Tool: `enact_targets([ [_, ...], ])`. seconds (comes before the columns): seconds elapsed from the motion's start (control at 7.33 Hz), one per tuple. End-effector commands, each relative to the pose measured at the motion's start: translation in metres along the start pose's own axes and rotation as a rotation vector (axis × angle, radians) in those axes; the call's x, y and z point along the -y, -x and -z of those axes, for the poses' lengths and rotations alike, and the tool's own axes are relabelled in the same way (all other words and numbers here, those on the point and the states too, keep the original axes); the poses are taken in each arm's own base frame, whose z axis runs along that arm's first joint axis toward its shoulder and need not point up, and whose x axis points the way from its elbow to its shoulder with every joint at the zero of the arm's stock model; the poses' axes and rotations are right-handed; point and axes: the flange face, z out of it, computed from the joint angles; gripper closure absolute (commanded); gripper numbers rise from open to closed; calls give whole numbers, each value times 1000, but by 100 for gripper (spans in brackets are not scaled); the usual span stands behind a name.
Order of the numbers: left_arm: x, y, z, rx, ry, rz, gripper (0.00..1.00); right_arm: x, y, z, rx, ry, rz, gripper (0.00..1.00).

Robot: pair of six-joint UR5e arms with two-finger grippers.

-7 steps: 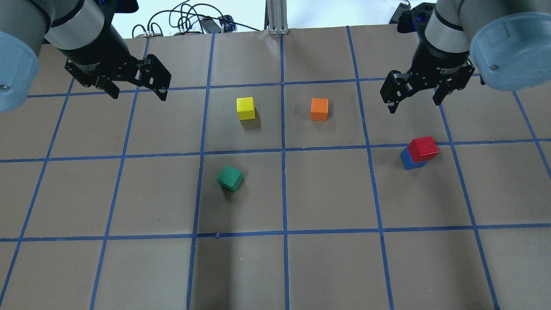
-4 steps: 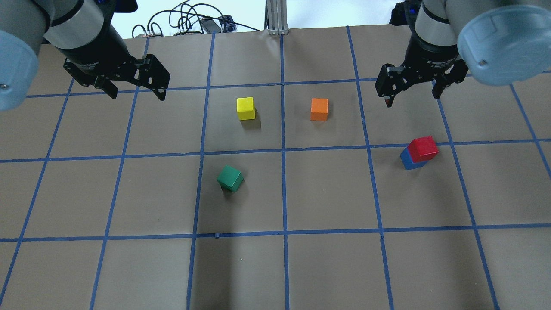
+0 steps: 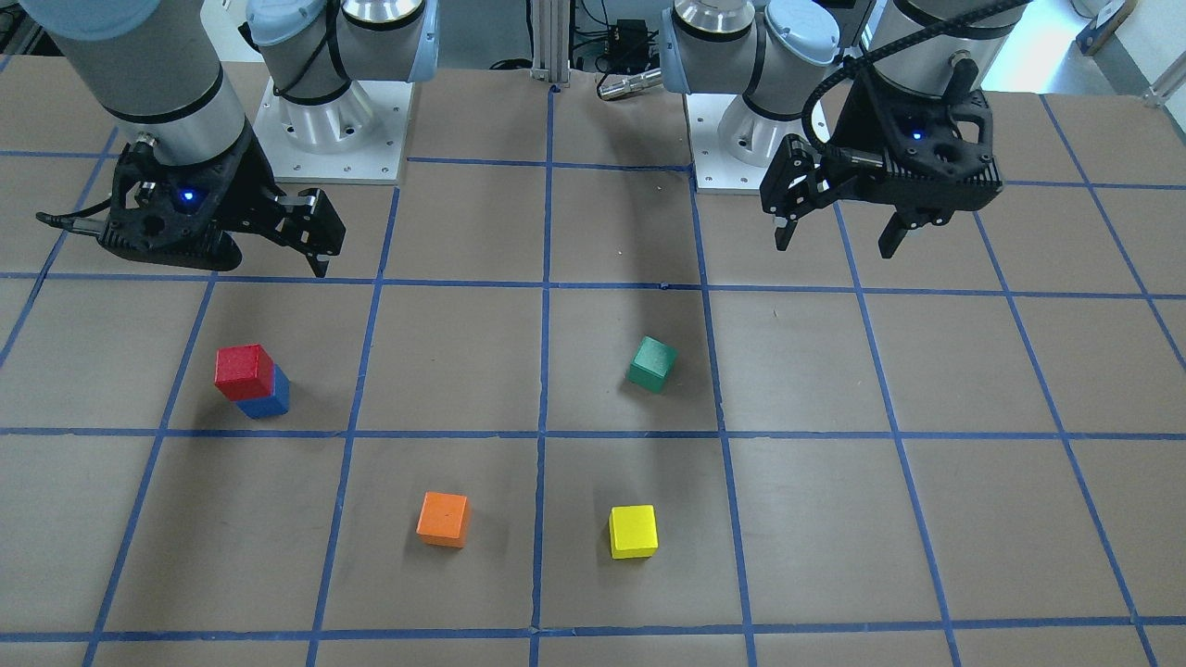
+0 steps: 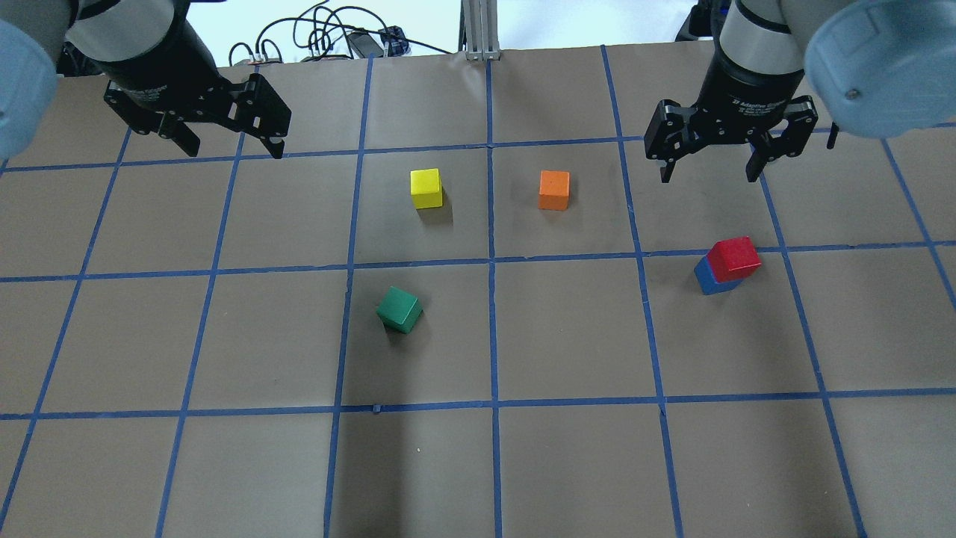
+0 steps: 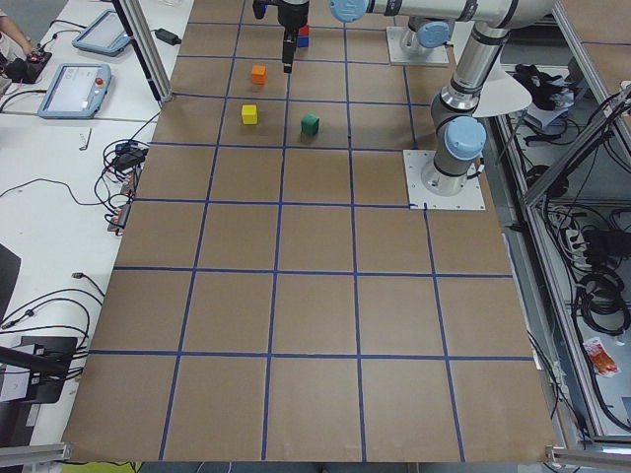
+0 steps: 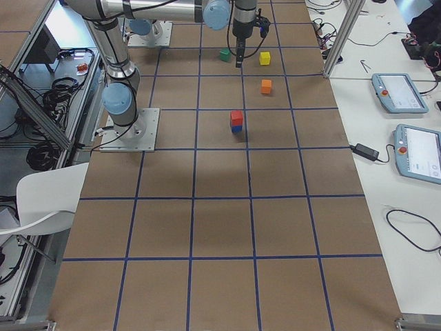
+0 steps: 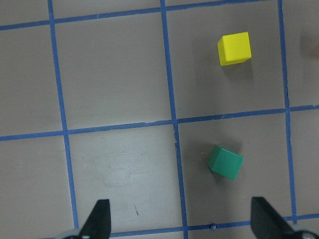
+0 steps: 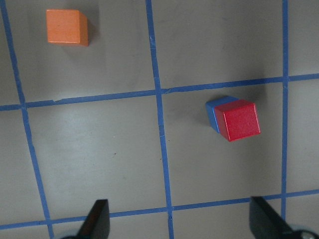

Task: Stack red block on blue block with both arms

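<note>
The red block [image 4: 734, 257] sits on top of the blue block [image 4: 703, 278], shifted a little so one blue edge shows; the right wrist view shows the red block [image 8: 240, 119] over the blue block [image 8: 214, 107]. My right gripper [image 4: 707, 178] is open and empty, raised above the table, behind the stack and apart from it. My left gripper [image 4: 234, 152] is open and empty, raised over the far left of the table, well away from the stack. It also shows in the front-facing view [image 3: 836, 246].
A yellow cube [image 4: 426, 187] and an orange cube [image 4: 553, 189] sit near the middle back, a green cube [image 4: 399, 308] nearer the middle. Blue tape lines grid the brown table [image 4: 567, 463]. Cables lie past the far edge.
The right gripper has drawn back from the stack toward the far edge and turned square to the grid. The left gripper has moved slightly back. The blocks have not moved.
</note>
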Motion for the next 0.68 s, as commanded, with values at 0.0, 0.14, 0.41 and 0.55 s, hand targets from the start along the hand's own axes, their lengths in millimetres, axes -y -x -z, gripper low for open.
enact_targets([
  [0.0,5,0,0,-3,4,1,0,-1,2,-3,17,9,-9,0],
  [0.14,3,1,1,2,6,0,0,-1,3,-4,25,13,-9,0],
  [0.41,4,1,1,0,6,0,0,-1,3,-4,25,13,-10,0],
  [0.55,4,1,1,0,6,1,0,-2,3,-5,25,15,-10,0],
])
